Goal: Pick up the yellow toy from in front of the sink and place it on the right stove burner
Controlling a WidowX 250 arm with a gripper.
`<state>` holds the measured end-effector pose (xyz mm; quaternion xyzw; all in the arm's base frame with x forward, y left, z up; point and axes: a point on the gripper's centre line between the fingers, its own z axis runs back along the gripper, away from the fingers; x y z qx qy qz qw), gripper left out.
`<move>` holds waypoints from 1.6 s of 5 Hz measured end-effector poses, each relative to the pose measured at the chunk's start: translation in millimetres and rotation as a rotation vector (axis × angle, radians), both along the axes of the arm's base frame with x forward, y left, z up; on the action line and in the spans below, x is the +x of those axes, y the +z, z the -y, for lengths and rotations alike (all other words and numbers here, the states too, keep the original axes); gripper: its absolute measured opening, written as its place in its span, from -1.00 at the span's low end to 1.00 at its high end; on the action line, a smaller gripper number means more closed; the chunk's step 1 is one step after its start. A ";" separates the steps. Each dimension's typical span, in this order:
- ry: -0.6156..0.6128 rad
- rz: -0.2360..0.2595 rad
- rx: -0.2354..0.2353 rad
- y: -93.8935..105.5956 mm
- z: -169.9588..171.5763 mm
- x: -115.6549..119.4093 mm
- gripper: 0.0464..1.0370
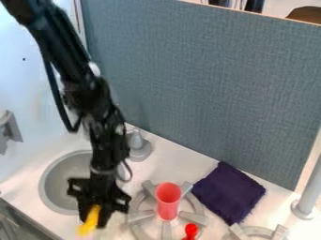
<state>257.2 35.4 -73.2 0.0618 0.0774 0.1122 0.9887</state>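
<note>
The black gripper [95, 219] hangs low at the lower left, over the counter by the sink's right edge. It is shut on a yellow object [91, 217], which slants down to the left from between its fingers. To the right, a red cup [168, 202] stands upright on a grey stove burner [142, 216]. In front of the cup lies a small red object [190, 230], partly cut off by the bottom edge. A dark purple cloth [229, 192] lies flat on the counter, right of the cup.
The round grey sink [52, 197] is behind and left of the gripper, partly hidden by the arm. A grey faucet [138, 145] stands behind it. Another burner [257, 231] and a grey post [307, 197] are at the right. A blue-grey panel [201, 89] rises behind the counter.
</note>
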 end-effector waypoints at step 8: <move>-0.656 0.241 -0.008 98.9 122.1 76.7 -0.21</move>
